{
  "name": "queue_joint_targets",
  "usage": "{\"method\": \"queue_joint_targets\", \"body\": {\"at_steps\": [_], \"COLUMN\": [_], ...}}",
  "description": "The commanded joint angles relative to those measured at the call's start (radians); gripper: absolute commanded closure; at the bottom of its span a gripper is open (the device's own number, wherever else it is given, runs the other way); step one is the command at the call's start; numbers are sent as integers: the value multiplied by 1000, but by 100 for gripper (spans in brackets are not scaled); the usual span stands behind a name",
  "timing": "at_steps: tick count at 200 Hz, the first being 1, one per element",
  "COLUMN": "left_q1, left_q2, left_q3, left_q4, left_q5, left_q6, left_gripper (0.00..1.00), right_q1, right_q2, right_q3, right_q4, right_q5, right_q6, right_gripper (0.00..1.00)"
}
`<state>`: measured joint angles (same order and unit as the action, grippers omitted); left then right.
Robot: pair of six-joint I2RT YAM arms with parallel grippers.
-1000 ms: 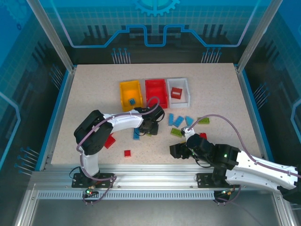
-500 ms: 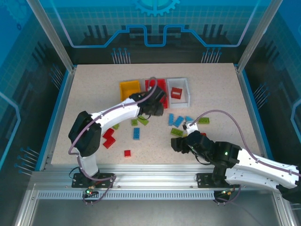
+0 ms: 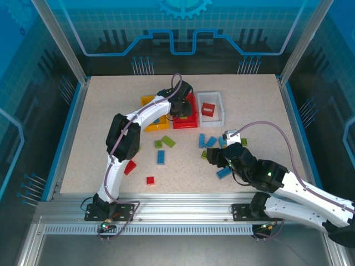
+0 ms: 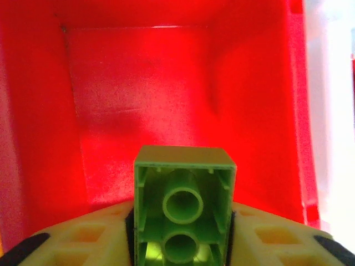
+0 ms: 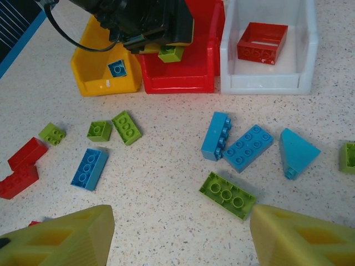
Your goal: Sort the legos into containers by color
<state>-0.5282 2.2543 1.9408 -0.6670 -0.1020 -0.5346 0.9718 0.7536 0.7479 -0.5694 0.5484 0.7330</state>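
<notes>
Sorting stands at the dropping step for one green piece. At the lower edge of the right wrist view, the right gripper [image 5: 180, 235] hangs with its fingers spread wide and empty above the loose legos. A loose lime green brick [image 5: 227, 195] lies at centre, with blue bricks [image 5: 248, 147] just behind it. Farther up, the left gripper [image 4: 183, 233] pinches the held lime green brick [image 4: 184, 188] over the red bin [image 4: 138, 111], whose floor is bare. The yellow bin [image 5: 94, 72] at upper left holds a blue brick [image 5: 117, 67], and the white bin [image 5: 266, 83] at upper right holds a red brick [image 5: 262, 41]. Next, I judge, the left fingers must part so the brick falls inside.
</notes>
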Motion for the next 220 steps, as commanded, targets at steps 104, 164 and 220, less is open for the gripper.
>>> {"method": "queue_joint_targets", "body": {"at_steps": [104, 164, 220], "left_q1": [-172, -460, -590], "left_q2": [-490, -780, -865], "left_q3": [-396, -877, -1050], "left_q4": [253, 516, 685], "left_q5": [110, 82, 45], "left_q6": [-41, -193, -312], "left_gripper": [42, 39, 38], "right_q1": [-576, -727, -771], "right_q2": [303, 484, 555], "right_q3": [52, -5, -40], "right_q4": [-287, -198, -135], "right_q5": [-299, -417, -436], "right_q6": [53, -123, -158], "right_gripper": [44, 31, 33]}}
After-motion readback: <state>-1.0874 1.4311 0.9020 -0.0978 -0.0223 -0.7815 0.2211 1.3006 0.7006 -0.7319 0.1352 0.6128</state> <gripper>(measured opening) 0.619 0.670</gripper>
